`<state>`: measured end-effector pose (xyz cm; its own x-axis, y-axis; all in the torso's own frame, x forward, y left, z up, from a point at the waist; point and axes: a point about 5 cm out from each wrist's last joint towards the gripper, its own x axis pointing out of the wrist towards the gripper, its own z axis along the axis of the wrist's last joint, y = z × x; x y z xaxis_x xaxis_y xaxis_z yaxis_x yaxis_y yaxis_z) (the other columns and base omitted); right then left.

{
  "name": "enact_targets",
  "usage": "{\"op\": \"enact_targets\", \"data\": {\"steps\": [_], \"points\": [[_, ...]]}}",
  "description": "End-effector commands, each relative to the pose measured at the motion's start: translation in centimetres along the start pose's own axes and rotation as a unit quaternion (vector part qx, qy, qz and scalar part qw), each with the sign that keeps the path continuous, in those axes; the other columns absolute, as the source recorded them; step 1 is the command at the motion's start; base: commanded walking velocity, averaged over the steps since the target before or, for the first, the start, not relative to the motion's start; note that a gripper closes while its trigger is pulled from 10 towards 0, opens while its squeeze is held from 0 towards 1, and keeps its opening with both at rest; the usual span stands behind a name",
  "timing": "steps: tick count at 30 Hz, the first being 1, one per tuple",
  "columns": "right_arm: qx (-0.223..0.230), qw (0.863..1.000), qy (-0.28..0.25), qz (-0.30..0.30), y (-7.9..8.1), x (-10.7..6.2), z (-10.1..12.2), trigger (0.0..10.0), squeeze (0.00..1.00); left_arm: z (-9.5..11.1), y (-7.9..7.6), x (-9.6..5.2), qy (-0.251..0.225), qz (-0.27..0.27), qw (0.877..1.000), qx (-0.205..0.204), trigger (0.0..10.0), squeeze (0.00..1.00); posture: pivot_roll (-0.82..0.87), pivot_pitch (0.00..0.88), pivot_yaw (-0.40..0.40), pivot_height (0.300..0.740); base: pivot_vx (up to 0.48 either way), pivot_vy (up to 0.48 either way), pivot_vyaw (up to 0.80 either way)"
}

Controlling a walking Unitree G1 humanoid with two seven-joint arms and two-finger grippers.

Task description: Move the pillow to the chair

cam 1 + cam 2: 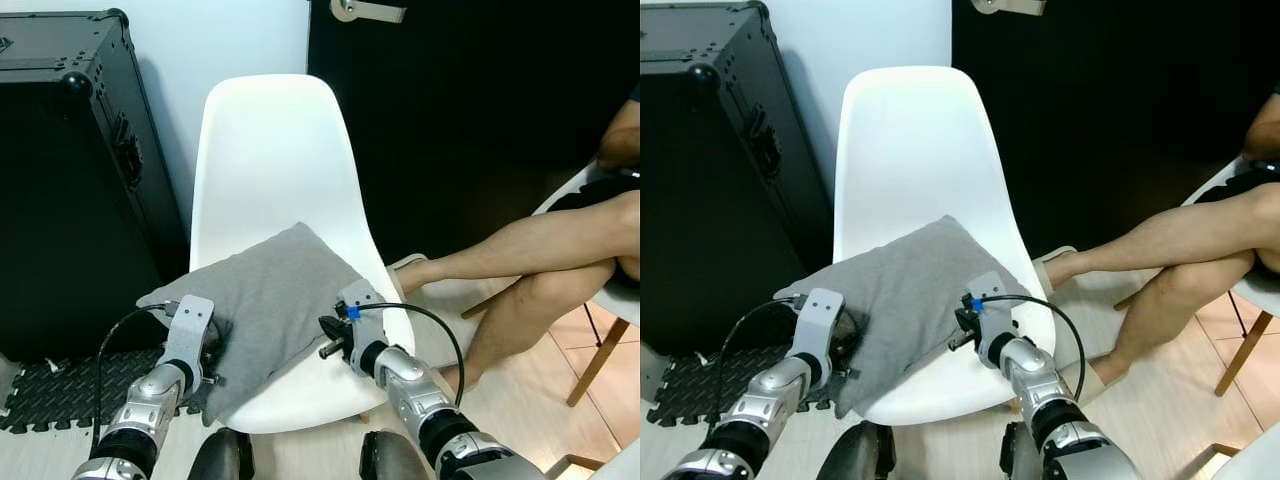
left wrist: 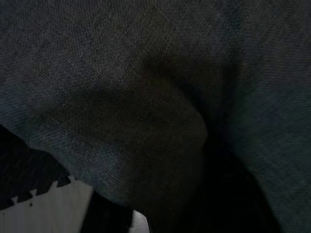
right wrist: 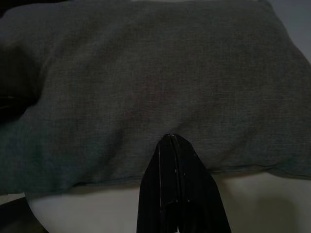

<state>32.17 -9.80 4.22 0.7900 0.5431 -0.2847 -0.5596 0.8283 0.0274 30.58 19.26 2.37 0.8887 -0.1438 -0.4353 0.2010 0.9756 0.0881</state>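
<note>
Already the pillow lay on the chair seat, its left corner hanging off. I had the right gripper pressed together at its edge, gripping nothing; the left gripper was buried in cloth, fingers I couldn't judge

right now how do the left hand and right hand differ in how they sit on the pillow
The left hand is pressed into the grey pillow's overhanging left edge, fabric bunched around it, its fingers hidden. The right hand sits at the pillow's right edge over the white chair seat, fingers closed together and pointing at the fabric without gripping it. Both are low at the pillow's front half.
</note>
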Motion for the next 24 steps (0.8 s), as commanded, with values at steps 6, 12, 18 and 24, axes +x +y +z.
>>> {"op": "enact_targets", "data": {"steps": [6, 12, 18, 24], "points": [[0.000, 1.000, 0.008, -0.004, 0.0, -0.2, -0.5, 10.0, 0.00, 0.2, -0.4, 0.2, -0.010, -0.014, 1.000, -0.008, 10.0, 1.00, 0.07, 0.165, -0.084, 0.616, 0.000, 0.000, 0.00], [-0.002, 1.000, 0.008, -0.006, 0.0, -0.2, -0.5, 10.0, 0.00, -0.3, 0.0, -0.2, -0.008, -0.009, 1.000, -0.015, 10.0, 1.00, 0.08, 0.166, -0.084, 0.616, 0.000, 0.000, 0.00], [0.001, 1.000, 0.004, -0.016, -0.3, -0.1, -0.2, 10.0, 0.00, -1.5, 0.2, -2.0, -0.035, 0.019, 0.998, -0.052, 10.0, 1.00, 0.09, 0.158, -0.077, 0.616, 0.000, 0.000, 0.00], [0.020, 0.999, -0.012, -0.025, -0.5, 0.0, 0.3, 10.0, 0.00, -1.4, 0.9, -4.2, -0.093, 0.064, 0.989, -0.094, 10.0, 0.05, 0.09, 0.148, -0.066, 0.616, 0.000, 0.000, 0.00]]}}
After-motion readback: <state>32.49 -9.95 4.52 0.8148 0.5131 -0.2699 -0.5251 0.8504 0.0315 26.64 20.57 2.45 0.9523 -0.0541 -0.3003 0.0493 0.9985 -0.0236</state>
